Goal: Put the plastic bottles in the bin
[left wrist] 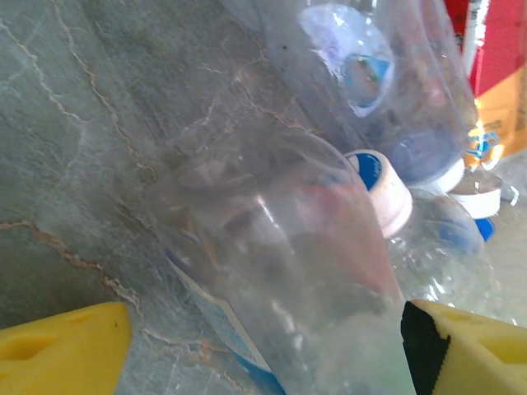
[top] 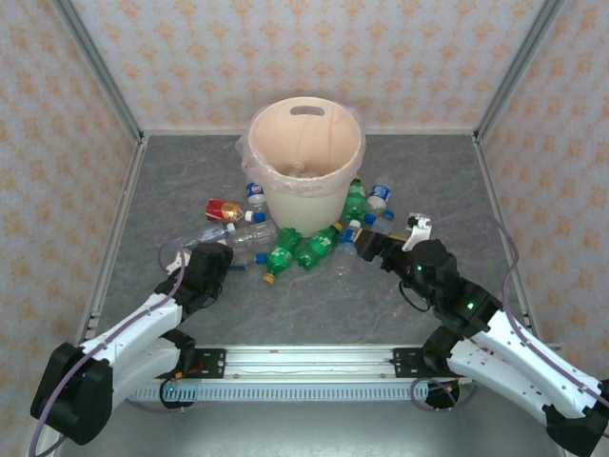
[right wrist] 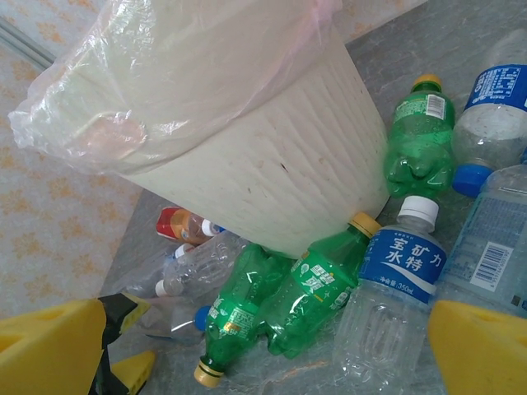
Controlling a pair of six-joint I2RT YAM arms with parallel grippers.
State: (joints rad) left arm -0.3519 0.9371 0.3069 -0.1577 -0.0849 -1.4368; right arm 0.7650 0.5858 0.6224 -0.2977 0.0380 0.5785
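The cream bin [top: 304, 167] stands at the table's middle back with a thin clear liner [right wrist: 156, 82] over its rim. Plastic bottles lie round its base: an orange-red labelled one [top: 224, 209], green ones [top: 283, 252] [top: 317, 248] and clear ones with blue caps [top: 379, 198]. My left gripper [top: 221, 259] is open, its yellow fingers [left wrist: 70, 350] on either side of a clear bottle [left wrist: 272, 247] that lies on the table; a gap shows beside the left finger. My right gripper [top: 366, 246] is open above two green bottles [right wrist: 317, 296] and a blue-labelled clear bottle [right wrist: 395, 304], holding nothing.
The table [top: 314, 305] is grey marble-patterned, closed in by patterned walls with metal posts on the left [top: 100, 71] and right. A green bottle [right wrist: 420, 140] and more clear bottles [right wrist: 494, 107] lie to the right of the bin. A rail [top: 304, 362] runs along the near edge.
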